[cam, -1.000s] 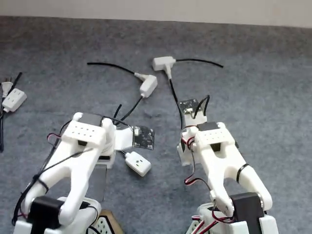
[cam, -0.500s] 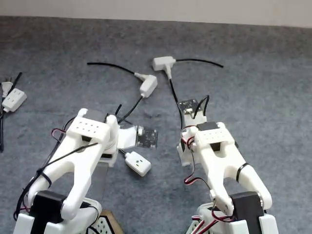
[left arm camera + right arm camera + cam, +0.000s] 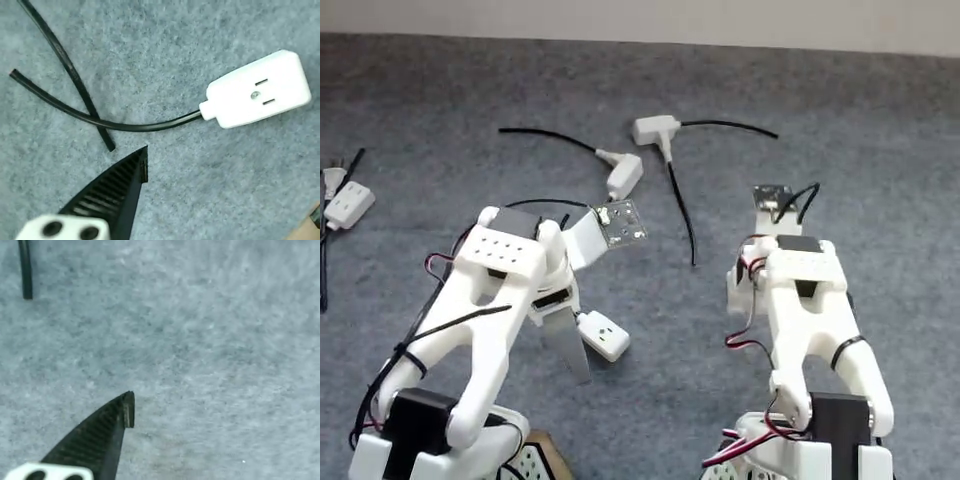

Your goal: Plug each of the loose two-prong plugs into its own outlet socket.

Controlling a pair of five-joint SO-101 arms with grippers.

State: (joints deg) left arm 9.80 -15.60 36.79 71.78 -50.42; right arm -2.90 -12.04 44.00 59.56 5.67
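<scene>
- A grey, carpet-like table surface (image 3: 880, 200) carries everything.
- A white rectangular outlet block (image 3: 603, 335) lies face up near the front middle. Its black cord (image 3: 145, 126) curves away to a loose end and crosses a second black cord (image 3: 75, 80).
- A white oblong block (image 3: 625, 178) lies farther back, with an angled white piece at its far end. A thin black cord arcs off from there to the left.
- A white T-shaped plug body (image 3: 655, 129) lies near it, not touching. One black cord runs from it to the right and another toward the front.
- A small white outlet block (image 3: 348, 204) lies at the left edge, with black cords beside it.
</scene>
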